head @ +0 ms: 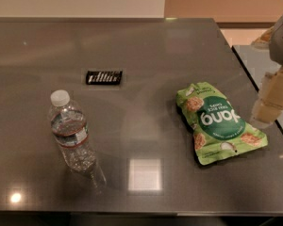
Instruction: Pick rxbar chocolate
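Observation:
The rxbar chocolate (104, 77) is a small flat black wrapper with white lettering, lying on the grey table (146, 46) left of centre, toward the back. My gripper (272, 98) hangs at the far right edge of the view, above the table's right side, just right of the green bag. It is far from the bar and holds nothing that I can see.
A clear water bottle (70, 133) with a white cap stands at the front left. A green snack pouch (218, 122) lies flat at the right. The table's right edge runs close under the gripper, with another surface (259, 62) beyond it.

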Controlling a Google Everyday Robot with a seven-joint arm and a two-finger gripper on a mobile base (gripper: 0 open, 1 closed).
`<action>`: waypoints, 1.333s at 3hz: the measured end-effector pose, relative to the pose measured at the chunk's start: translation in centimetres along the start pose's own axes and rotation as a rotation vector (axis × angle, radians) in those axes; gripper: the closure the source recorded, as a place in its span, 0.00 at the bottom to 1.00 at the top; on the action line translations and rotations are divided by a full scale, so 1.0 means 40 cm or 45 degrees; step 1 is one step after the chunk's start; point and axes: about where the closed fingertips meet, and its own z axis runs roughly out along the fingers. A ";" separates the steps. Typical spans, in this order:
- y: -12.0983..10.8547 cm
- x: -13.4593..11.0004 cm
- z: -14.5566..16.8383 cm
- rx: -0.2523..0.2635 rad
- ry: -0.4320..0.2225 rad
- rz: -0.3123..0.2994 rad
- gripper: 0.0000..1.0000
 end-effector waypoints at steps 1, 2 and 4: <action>-0.001 -0.001 -0.001 0.002 -0.001 0.000 0.00; -0.013 -0.014 -0.006 0.013 -0.039 -0.003 0.00; -0.076 -0.107 0.020 0.015 -0.182 -0.049 0.00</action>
